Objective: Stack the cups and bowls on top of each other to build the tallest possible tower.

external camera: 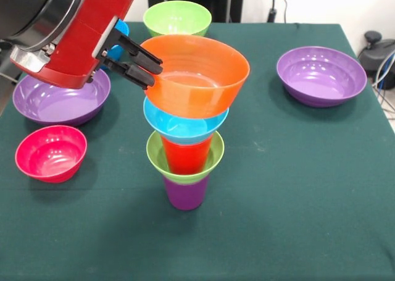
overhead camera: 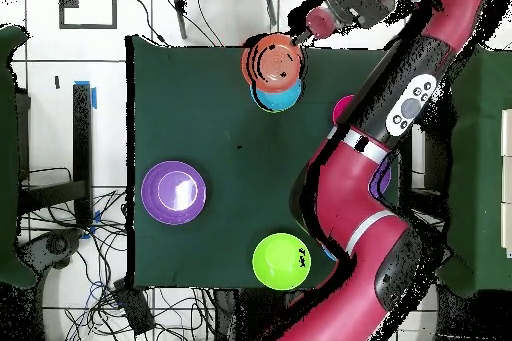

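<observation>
On the dark green cloth-covered table (external camera: pixel 296 188) stands the tower (external camera: pixel 185 163): a translucent purple plastic cup (external camera: pixel 185 193) at the bottom, a small lime green plastic bowl (external camera: pixel 155 154) seated in its mouth, a solid red plastic cup (external camera: pixel 185 156) standing in that bowl, and a small glossy blue bowl (external camera: pixel 179 126) resting on the red cup's rim. Over all of these hangs the wide orange plastic bowl (external camera: pixel 196 77), its base above the blue bowl and its body tilted slightly. The black gripper (external camera: pixel 139 62) of the red and black arm (external camera: pixel 80 34) reaches in from the left of the front view, and its two fingers are closed on the orange bowl's rim, one finger above the edge and one below. In the overhead view the orange bowl (overhead camera: pixel 272 60) covers most of the blue bowl (overhead camera: pixel 280 95), near the table's top edge, with the gripper beside it. A wide purple plastic bowl (external camera: pixel 58 102) lies partly under the arm, and a glossy pink bowl (external camera: pixel 50 152) sits just in front of it. A larger lime green bowl (external camera: pixel 177 17) stands near the far edge, and a second wide purple bowl (external camera: pixel 321 75) lies well apart on the right. A bit of another blue object (external camera: pixel 121 28) peeps out behind the arm.
</observation>
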`<action>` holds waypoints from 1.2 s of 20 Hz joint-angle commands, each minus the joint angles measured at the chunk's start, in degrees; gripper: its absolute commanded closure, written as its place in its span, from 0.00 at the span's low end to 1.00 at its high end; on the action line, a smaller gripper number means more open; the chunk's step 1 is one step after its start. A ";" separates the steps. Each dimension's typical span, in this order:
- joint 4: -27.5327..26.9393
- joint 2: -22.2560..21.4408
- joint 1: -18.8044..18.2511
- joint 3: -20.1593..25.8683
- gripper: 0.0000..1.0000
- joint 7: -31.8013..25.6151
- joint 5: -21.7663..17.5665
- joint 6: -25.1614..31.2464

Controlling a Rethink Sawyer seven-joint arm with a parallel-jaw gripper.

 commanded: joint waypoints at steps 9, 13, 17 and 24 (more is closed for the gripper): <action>6.15 -4.63 -1.68 -20.11 1.00 3.78 14.28 -1.83; 5.97 -4.55 -1.63 -22.09 1.00 4.13 17.35 -2.66; 5.17 -4.41 -1.30 -23.52 1.00 3.79 19.51 -3.29; 4.88 -4.17 -1.05 -26.12 1.00 4.22 23.11 -4.23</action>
